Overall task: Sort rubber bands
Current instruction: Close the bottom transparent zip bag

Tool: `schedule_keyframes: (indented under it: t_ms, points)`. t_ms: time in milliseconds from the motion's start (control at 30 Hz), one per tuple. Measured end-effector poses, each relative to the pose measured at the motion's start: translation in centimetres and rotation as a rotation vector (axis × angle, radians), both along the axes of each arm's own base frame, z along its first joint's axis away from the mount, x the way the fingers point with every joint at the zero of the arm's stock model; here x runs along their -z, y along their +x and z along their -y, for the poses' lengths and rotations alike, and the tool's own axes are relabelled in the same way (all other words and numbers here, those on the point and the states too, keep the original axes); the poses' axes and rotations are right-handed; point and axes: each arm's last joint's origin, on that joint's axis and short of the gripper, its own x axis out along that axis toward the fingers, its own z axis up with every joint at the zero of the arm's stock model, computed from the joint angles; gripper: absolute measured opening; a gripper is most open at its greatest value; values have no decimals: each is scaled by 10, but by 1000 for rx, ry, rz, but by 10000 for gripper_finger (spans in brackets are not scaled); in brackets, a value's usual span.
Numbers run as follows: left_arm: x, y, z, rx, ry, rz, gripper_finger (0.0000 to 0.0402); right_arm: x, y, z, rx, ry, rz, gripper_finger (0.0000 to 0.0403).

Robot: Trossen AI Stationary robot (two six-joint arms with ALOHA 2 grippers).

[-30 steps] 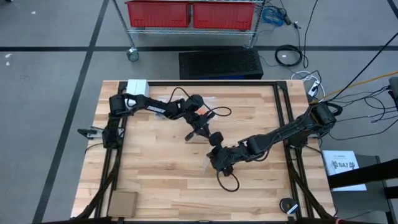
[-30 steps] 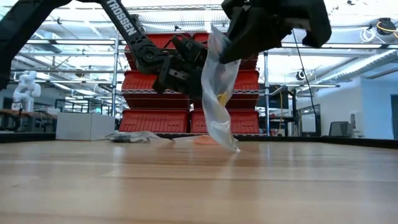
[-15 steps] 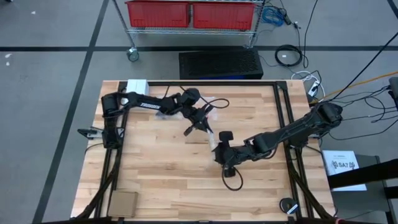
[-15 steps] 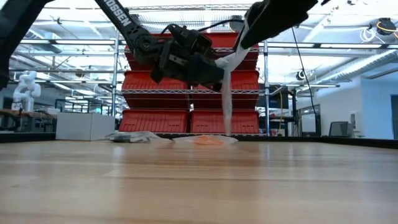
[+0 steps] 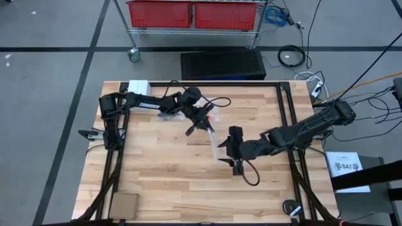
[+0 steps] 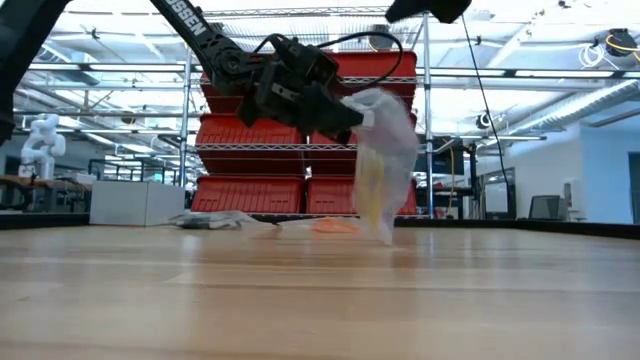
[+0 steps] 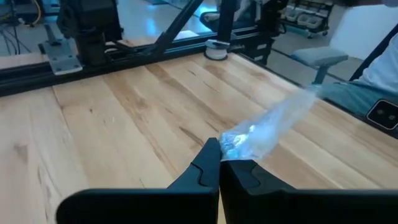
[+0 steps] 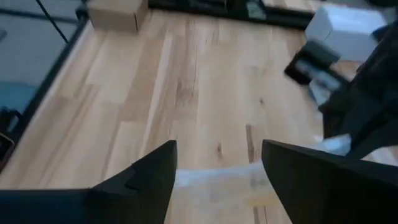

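Clear zip bag (image 5: 220,143) hanging mid-table, off the wood. White box (image 5: 139,86) at far-left corner, cardboard box (image 5: 124,204) at near-left corner. More clear bags (image 6: 222,220) lying flat near the far edge; red bins (image 5: 193,14) on a wire rack beyond it.

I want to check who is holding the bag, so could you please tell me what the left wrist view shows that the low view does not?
Only the left wrist view shows the left gripper with its fingers pinched shut on the clear bag. Only the low view shows the bag hanging clear of the table, yellowish contents inside, with more bags lying far back. Both show the left gripper carrying the bag.
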Motion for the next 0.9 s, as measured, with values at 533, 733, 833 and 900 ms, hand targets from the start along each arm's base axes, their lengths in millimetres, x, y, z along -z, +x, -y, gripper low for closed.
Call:
schedule_keyframes:
  t_ms: [533, 733, 833, 900]
  points:
    - [-30, -19, 15, -243, 201, -143, 0, -1, -15, 23, 279, 65, -73, 156]
    - [-43, -33, 41, -315, 282, -282, 0, 8, -27, 33, 362, 26, -208, 117]
    - [-47, -41, 54, -304, 268, -351, 0, 9, -26, 34, 321, 86, -247, 100]
    - [-50, -44, 61, -304, 255, -388, 0, 10, -26, 34, 296, 117, -265, 90]
